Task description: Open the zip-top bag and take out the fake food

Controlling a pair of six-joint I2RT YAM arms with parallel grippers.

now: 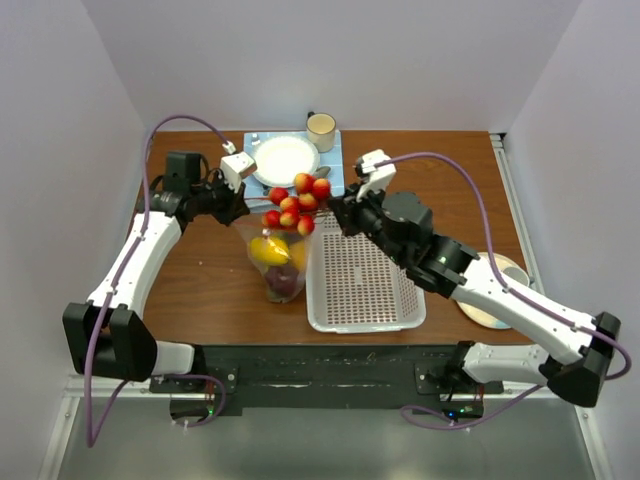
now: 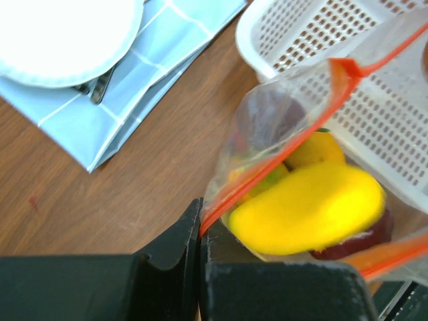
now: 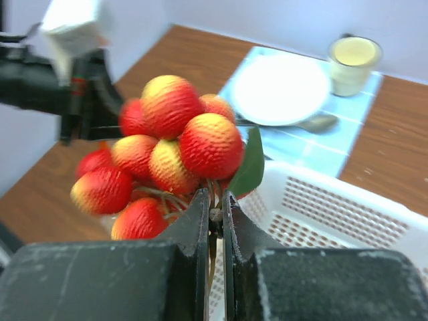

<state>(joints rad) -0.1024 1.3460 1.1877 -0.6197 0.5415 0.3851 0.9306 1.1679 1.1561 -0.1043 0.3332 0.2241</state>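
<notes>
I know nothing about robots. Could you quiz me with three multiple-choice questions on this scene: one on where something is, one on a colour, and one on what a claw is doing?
1. Where is the white basket?
A. Beside the zip-top bag, on the right arm's side
B. On the blue cloth
C. Upside down on the plate

2. What colour is the biggest piece inside the bag?
A. Green
B. Yellow
C. Blue

3. What is the right gripper doing?
A. Open, empty
B. Shut on the stem of the red fruit cluster
C. Shut on the cup

Answers: 1 A, the top view shows them side by side; 2 B, the left wrist view shows bright yellow; 3 B, its jaws pinch the stem.
</notes>
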